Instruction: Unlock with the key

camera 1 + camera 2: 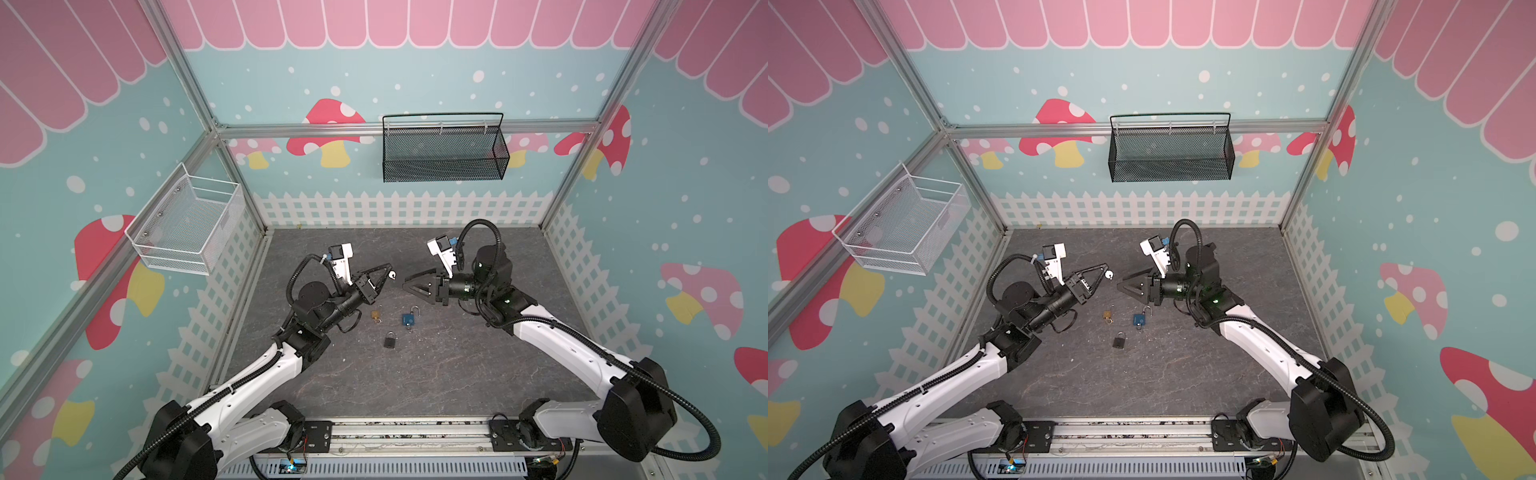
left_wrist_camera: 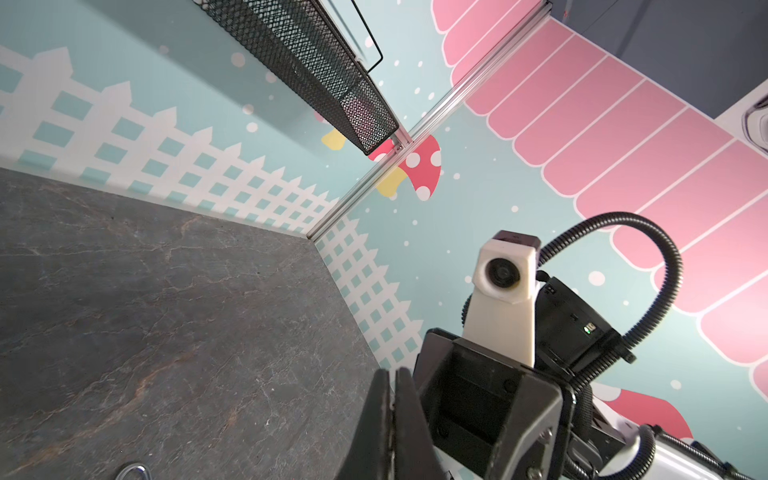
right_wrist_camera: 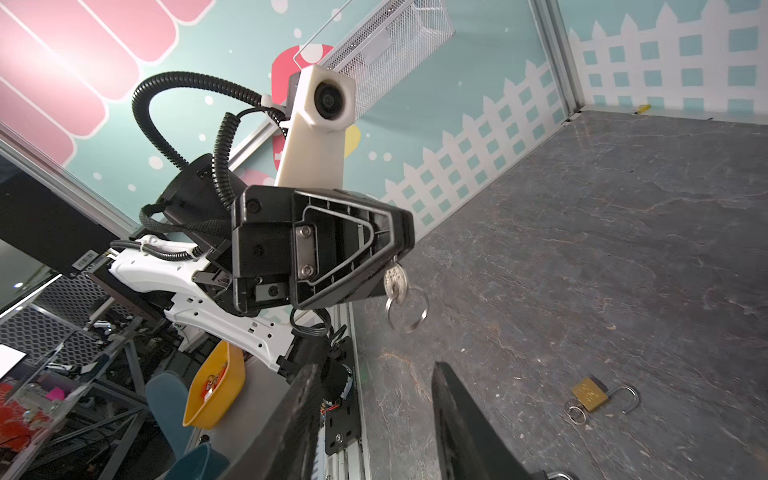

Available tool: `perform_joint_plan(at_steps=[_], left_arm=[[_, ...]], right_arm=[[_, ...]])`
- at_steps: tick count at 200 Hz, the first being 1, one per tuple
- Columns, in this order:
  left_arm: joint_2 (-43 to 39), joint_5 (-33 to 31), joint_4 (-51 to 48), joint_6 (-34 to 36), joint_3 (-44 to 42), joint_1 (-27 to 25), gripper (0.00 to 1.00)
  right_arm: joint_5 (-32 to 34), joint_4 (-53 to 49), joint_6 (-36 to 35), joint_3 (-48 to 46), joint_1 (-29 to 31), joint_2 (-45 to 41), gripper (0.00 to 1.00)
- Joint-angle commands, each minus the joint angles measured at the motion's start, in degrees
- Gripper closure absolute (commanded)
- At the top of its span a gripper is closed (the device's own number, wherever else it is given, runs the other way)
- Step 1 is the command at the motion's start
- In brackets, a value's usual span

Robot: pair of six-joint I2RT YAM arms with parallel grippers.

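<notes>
Right wrist view showed us the left gripper (image 3: pixel 399 253) pinching the key (image 3: pixel 394 279) at its tip (ring dangling beneath). Our right gripper (image 3: pixel 376 368) stood spread and empty facing it, while the brass padlock (image 3: pixel 589 395) lay on the table (image 3: pixel 623 208) below both.

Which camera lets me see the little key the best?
The right wrist view: the key hangs big and clear from the shut left gripper. In both top views it is only a tiny pale speck at the gripper's tip. The left wrist view shows the gripper but no key.
</notes>
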Motion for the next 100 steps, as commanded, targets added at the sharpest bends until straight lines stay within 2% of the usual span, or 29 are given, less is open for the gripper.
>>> perform_joint_plan(at_steps=[1,27,100], left_arm=[[0.9,1.1,3.1,2.2,-0.2,-0.6,1.00],[1.4,2.1,5.6,2.1,-0.6,-0.9,1.00],[1.9,2.6,4.7,2.9,0.2,-1.5,1.00]], right_arm=[[-2.9,7.8,5.3,-0.3,-0.3,1.2,0.54],[-2.2,8.9,5.5,0.3,-0.4,2.5,0.56],[-3.5,15.2,10.5,0.9,-0.4,5.3,0.65]])
